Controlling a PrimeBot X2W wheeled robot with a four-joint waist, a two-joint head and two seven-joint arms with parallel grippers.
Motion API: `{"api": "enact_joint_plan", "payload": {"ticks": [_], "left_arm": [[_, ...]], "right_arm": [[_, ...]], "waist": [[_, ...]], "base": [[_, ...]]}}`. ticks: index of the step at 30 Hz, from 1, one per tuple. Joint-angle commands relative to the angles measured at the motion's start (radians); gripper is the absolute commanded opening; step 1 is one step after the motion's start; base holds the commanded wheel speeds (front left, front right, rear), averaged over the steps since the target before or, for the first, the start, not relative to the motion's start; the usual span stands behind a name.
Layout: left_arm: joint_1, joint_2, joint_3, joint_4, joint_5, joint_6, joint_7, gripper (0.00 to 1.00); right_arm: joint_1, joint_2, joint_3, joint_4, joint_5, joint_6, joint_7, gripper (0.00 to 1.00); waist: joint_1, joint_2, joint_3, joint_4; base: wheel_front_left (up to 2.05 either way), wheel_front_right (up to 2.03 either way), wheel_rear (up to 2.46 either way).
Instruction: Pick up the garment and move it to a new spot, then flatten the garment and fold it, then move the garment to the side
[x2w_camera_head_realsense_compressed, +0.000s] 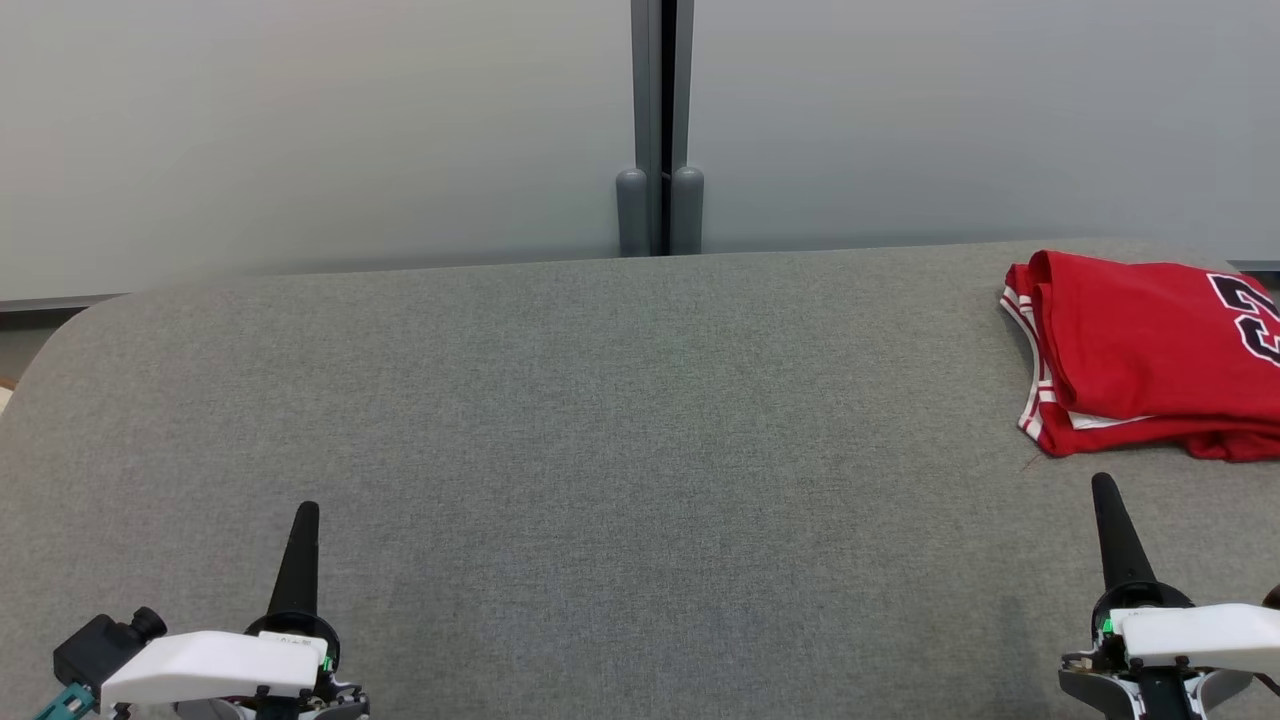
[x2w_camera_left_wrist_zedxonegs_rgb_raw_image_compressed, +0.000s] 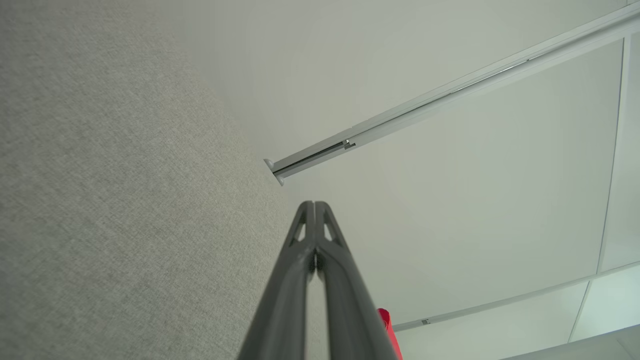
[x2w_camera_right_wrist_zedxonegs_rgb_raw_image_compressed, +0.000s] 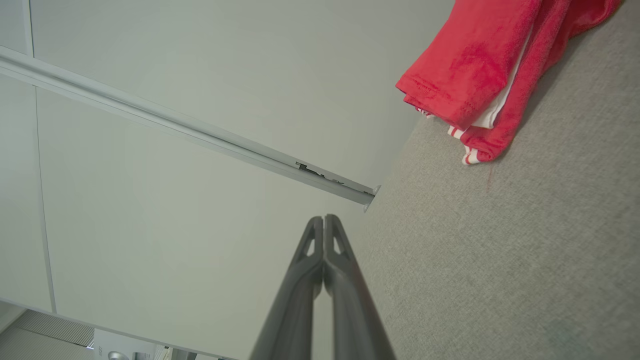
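Pale, matte partition panels (x2w_camera_head_realsense_compressed: 300, 130) along the far side, meeting at a dark grey post (x2w_camera_head_realsense_compressed: 660, 200) with two rounded feet. Below them, a wide grey surface (x2w_camera_head_realsense_compressed: 600, 420) covered in coarse, felt-like woven cloth and rounded at the far left corner.

Red garment (x2w_camera_head_realsense_compressed: 1150, 350) at the far right of that surface, cut off by the right edge of the head view. Looks like a sleeveless sports jersey: thin, smooth knit, red-and-white striped trim at the openings, part of a black-and-white number on top. Lies as a flat stack of soft layers, with a sliver of white fabric between them at the near edge. By the look of it already folded and parked to one side, so probably at or close to the end of the task.

Left tool (x2w_camera_head_realsense_compressed: 307, 510) near the left, right tool (x2w_camera_head_realsense_compressed: 1102, 482) near the right, each pointing away over the surface. Both fully closed — long, dark, tapered fingers pressed together tip to tip, gripping nothing. Right one just short of the garment's near edge and apart from it; left one well apart from it. Probably held low and back like this to leave the folded cloth undisturbed.
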Motion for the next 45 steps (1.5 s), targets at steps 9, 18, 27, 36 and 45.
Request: {"api": "enact_joint_plan", "payload": {"ticks": [9,18,27,36,45], "left_arm": [[-0.040,0.007,0.025,0.013,-0.095,-0.021,0.023,0.00],[-0.058,0.006,0.043,0.026,-0.171,-0.035,0.044,0.00],[-0.075,0.005,0.060,0.039,-0.241,-0.047,0.064,0.00],[-0.092,0.004,0.076,0.052,-0.305,-0.059,0.082,0.00],[-0.105,0.002,0.091,0.063,-0.365,-0.071,0.101,0.00]], "right_arm": [[-0.030,-0.004,-0.019,0.005,0.096,0.000,0.028,0.00],[-0.042,-0.002,-0.034,0.013,0.172,0.000,0.049,0.00],[-0.052,0.001,-0.047,0.020,0.242,0.000,0.068,0.00],[-0.063,0.004,-0.060,0.027,0.306,0.000,0.086,0.00],[-0.070,0.006,-0.074,0.034,0.367,0.000,0.104,0.00]], "waist": [[0.0001,-0.0001,0.002,0.001],[0.0001,-0.0001,0.005,0.002],[0.0001,-0.0001,0.007,0.002],[0.0001,-0.0001,0.010,0.003],[0.0001,-0.0001,0.012,0.004]], "base": [[0.00,0.00,0.00],[0.00,0.00,0.00],[0.00,0.00,0.00],[0.00,0.00,0.00],[0.00,0.00,0.00]]}}
